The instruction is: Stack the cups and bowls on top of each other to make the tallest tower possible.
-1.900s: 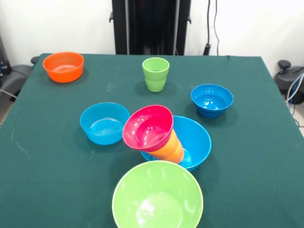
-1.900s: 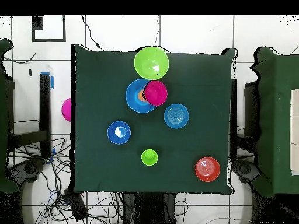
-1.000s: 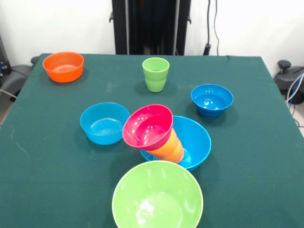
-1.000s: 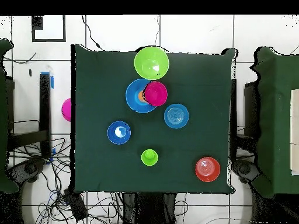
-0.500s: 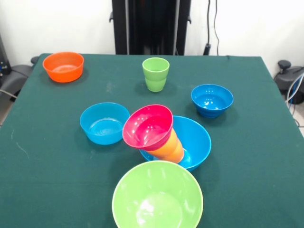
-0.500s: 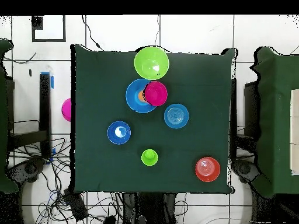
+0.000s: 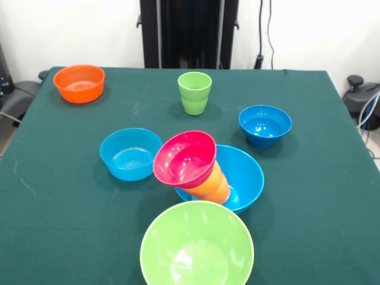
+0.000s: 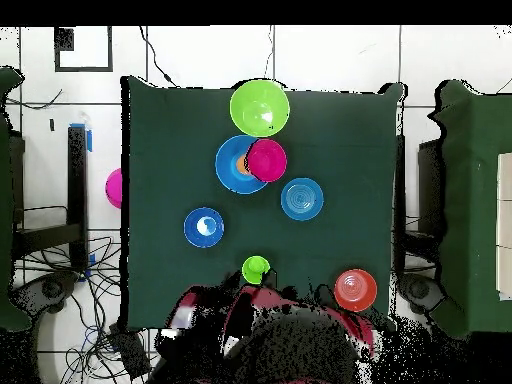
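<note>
A pink-red bowl [image 7: 185, 157] sits tilted on the orange-yellow cup [image 7: 212, 184], which leans inside the large blue bowl [image 7: 248, 175]; together they are the tower [image 8: 255, 162]. The large lime green bowl [image 7: 197, 246] stands next to it at the table's front edge. Two small blue bowls [image 7: 130, 154] [image 7: 265, 124], the light green cup [image 7: 195, 92] and the small orange bowl [image 7: 79, 83] stand apart. I cannot make out the gripper in either view. Only a dark and red mass of the arm [image 8: 285, 335] shows in the overhead view, beside the green cup [image 8: 256, 268].
The green table [image 7: 53, 196] ends close by the lime bowl. The robot's pedestal [image 7: 189, 32] stands behind the far edge. A magenta-purple bowl [image 8: 114, 188] lies off the table beyond its left edge in the overhead view. Chairs and cables surround the table.
The arm's dark and red mass has come into the overhead view over the table's edge on the robot's side. The cups and bowls have not moved.
</note>
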Action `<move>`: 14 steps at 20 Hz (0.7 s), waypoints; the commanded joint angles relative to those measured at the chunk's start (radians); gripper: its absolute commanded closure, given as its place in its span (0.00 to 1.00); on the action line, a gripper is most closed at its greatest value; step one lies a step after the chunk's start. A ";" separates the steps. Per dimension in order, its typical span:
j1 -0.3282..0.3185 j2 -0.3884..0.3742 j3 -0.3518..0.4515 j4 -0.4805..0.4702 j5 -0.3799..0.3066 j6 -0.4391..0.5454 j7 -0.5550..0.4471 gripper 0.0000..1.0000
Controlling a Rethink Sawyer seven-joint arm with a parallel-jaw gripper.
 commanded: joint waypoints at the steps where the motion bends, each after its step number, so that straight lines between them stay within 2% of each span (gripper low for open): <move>1: -0.016 0.141 -0.004 0.185 -0.018 -0.119 0.093 0.00; 9: -0.018 0.203 -0.016 0.229 0.000 -0.228 0.121 0.00; 14: -0.029 0.237 -0.010 0.256 0.019 -0.279 0.104 0.00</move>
